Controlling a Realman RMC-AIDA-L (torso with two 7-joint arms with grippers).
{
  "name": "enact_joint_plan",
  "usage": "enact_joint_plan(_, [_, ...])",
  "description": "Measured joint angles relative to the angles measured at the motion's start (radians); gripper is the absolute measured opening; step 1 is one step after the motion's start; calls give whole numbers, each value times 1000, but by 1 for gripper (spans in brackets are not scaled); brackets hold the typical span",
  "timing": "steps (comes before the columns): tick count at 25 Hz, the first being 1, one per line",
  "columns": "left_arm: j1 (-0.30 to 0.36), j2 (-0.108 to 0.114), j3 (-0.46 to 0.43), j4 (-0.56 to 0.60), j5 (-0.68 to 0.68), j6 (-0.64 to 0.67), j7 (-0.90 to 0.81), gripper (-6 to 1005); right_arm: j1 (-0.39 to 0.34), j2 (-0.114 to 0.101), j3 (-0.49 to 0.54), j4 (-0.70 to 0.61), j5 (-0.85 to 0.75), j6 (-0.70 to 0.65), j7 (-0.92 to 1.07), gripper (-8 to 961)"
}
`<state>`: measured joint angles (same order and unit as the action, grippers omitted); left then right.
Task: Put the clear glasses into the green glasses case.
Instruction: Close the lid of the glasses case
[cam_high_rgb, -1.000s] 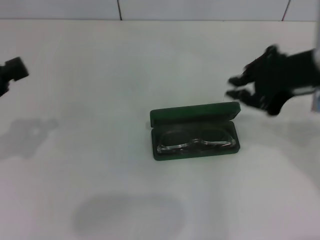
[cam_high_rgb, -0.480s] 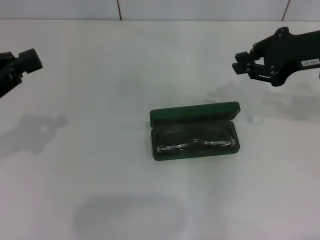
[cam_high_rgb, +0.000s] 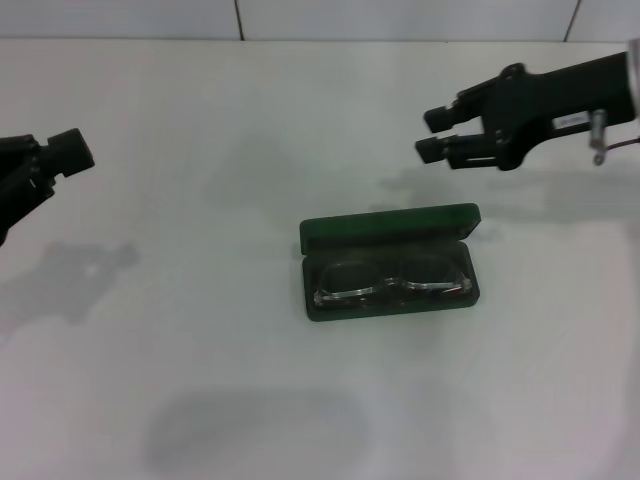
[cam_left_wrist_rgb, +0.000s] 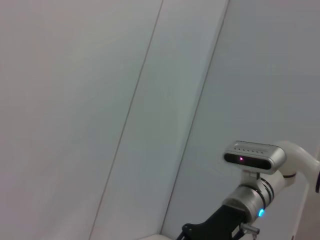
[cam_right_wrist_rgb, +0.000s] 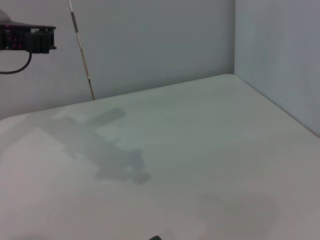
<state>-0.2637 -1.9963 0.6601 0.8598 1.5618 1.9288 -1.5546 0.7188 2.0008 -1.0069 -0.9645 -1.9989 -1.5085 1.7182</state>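
1. the green glasses case (cam_high_rgb: 388, 262) lies open near the middle of the white table (cam_high_rgb: 200, 330), its lid standing up along the far edge.
2. the clear glasses (cam_high_rgb: 392, 281) lie inside the case's lower half, folded flat, lenses side by side, reaching almost from one end of the tray to the other.
3. the right gripper (cam_high_rgb: 432, 135) hangs in the air beyond the case and toward its right end, well apart from it. its two fingers point toward the robot's left with a narrow gap between them, and they pinch nothing.
4. the left gripper (cam_high_rgb: 55, 160) is at the left edge of the head view, well apart from the case and off the table surface. i cannot tell whether it is spread or pressed together.
5. the left wrist view shows only wall panels and part of the other arm (cam_left_wrist_rgb: 250, 200); the right wrist view shows the bare tabletop with shadows on it and the wall behind.
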Motion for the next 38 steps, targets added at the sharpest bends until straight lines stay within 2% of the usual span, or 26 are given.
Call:
enact_joint_plan(8, [-8,-1,-1,-39,1,7,22,48,79,11,-33,148,-40,47,-27,293])
enact_joint_plan(16, [-13,-3,13,-49,2,7,18,48,71,18,-51,180,-25,84,-62,268])
enact_joint_plan(21, [-37,-13,36,-50,7,2,14,49,-48,22,-52,37,110,106,-95,281])
enact_joint_plan(24, [-73,-27,37,-49,29,-12,-4,49,-196,16,-51,-113,228,73,-117,289])
enact_joint_plan(29, [-149,-47,37,-41,89,-39,-46,49,-375,13,-33,-264,306,-25,-153,301])
enact_joint_plan(35, [-248,-78,50,-37,200,-93,-87,84,-495,12,24,-221,373,-230,-219,317])
enact_joint_plan(38, [-303,-88,108,-40,235,-134,-93,109,-511,11,117,-151,375,-379,-253,400])
